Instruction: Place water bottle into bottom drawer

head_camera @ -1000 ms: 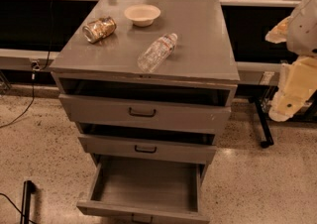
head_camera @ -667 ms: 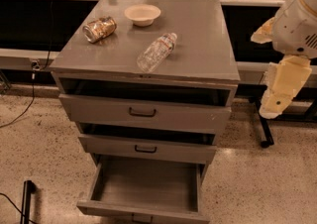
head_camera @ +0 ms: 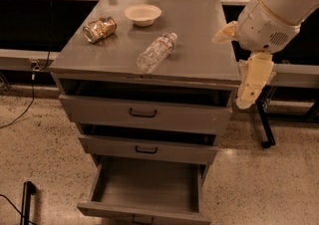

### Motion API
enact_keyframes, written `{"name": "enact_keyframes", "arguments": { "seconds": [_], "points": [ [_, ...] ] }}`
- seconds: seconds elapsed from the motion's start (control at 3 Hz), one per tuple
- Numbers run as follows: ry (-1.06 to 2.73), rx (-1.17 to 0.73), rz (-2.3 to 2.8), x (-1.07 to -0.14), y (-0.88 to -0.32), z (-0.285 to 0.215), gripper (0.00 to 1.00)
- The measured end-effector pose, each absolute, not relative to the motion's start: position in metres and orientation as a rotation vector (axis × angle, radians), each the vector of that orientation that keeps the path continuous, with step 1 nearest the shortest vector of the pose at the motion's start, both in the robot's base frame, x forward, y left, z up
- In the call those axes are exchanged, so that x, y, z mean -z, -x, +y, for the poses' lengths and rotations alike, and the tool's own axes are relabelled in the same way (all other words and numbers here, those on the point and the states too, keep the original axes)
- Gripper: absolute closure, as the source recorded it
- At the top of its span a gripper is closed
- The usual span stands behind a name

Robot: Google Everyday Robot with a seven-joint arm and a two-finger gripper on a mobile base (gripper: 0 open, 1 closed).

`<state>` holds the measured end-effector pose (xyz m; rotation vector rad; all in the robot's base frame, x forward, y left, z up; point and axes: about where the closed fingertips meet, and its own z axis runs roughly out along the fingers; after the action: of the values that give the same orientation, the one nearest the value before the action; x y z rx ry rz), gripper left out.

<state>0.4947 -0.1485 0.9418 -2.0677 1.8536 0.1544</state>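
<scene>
Three drawers stand ajar, the bottom drawer (head_camera: pixel 149 184) furthest out. At five o'clock from the bowl (head_camera: pixel 143 14), the water bottle (head_camera: pixel 157 52) lies untouched on its side. At its three o'clock the gripper (head_camera: pixel 254 77) has swung inward, carrying nothing; it stands fully open. To my eye, the reach has begun.

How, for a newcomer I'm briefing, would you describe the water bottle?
On the grey cabinet top, the water bottle lies on its side near the front edge, left of the gripper at the cabinet's right. Unlike the jar and bowl behind it, it is slim, clear and white-capped.
</scene>
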Motion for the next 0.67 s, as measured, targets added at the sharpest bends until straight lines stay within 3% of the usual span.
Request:
{"name": "enact_keyframes", "arguments": {
  "seconds": [0.67],
  "points": [
    [2.083, -0.139, 1.845, -0.9412, -0.5023, -0.1453, 0.00]
  ]
}}
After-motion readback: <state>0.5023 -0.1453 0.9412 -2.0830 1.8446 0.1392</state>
